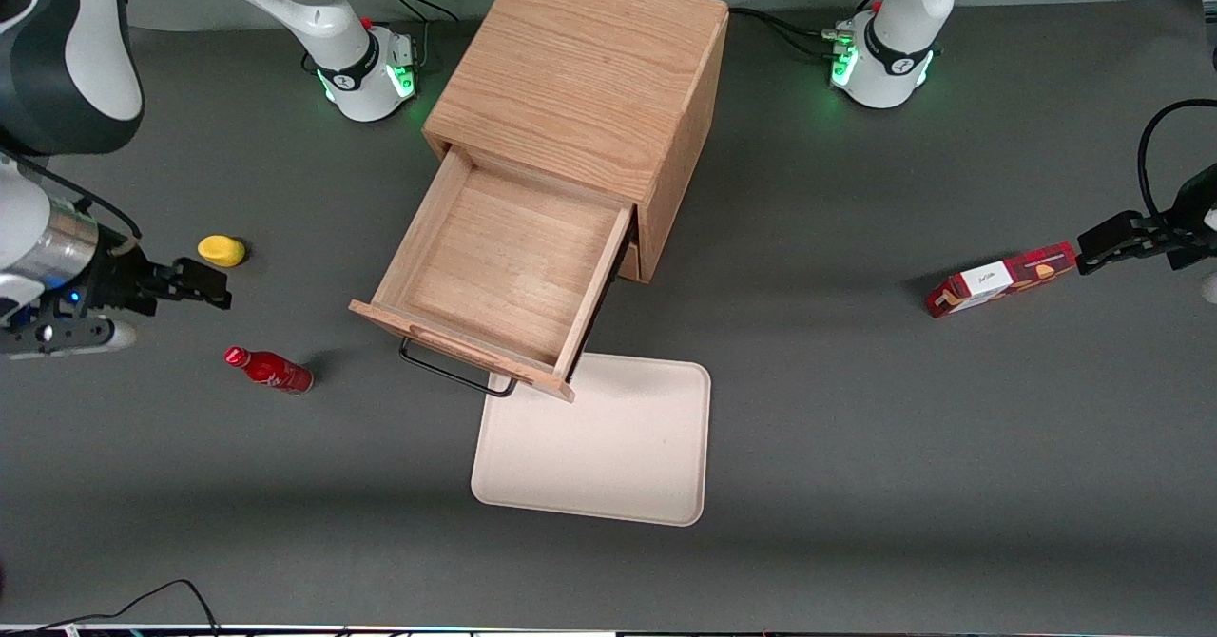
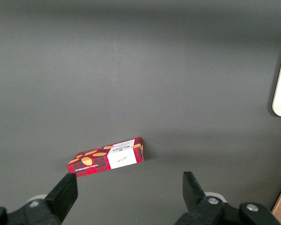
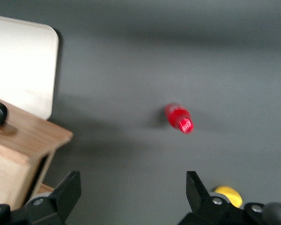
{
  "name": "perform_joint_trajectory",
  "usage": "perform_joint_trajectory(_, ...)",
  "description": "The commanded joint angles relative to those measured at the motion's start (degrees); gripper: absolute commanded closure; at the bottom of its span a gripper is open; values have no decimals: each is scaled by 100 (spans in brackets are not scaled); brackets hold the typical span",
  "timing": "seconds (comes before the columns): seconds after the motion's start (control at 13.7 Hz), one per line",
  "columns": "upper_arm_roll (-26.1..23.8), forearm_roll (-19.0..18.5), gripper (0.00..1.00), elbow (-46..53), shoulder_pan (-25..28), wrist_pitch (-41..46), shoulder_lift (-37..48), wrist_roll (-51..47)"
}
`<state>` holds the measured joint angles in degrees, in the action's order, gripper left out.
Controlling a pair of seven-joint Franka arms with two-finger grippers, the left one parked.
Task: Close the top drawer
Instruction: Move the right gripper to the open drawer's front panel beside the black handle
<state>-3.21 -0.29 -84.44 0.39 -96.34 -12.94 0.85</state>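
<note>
The top drawer (image 1: 504,266) stands pulled far out of the boxy oak cabinet (image 1: 580,67). Its shallow tray is empty, and its thin black wire handle (image 1: 454,371) hangs at the front. Only a sliver of the lower drawer (image 1: 628,261) shows beneath it. My gripper (image 1: 217,285) is open and empty, high over the table toward the working arm's end, well apart from the drawer. In the right wrist view the gripper (image 3: 131,192) shows bare table between its fingers, with the drawer's front corner (image 3: 28,138) and handle (image 3: 0,112) beside it.
A white tray (image 1: 608,447) lies in front of the cabinet, partly under the drawer front. A red bottle (image 1: 269,370) stands upright and a yellow object (image 1: 222,250) sits close to my gripper. A red box (image 1: 1000,279) lies toward the parked arm's end.
</note>
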Motion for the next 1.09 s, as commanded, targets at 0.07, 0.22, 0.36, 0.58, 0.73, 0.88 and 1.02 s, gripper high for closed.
perform_joint_trajectory(0.07,5,-15,0,1780,479,608,-1034,431)
perform_joint_trajectory(0.22,-74,72,0,2062,620,590,-1324,740)
perform_joint_trajectory(0.36,-232,396,0,2239,620,494,-1570,1222)
perform_joint_trajectory(0.58,-242,941,0,2336,629,64,-1878,2205)
perform_joint_trajectory(0.73,-242,1432,0,2353,629,-226,-2176,3057)
perform_joint_trajectory(0.88,-242,1724,0,2546,638,-306,-2493,3771)
perform_joint_trajectory(1.02,-242,1725,0,2678,769,-306,-2774,4071)
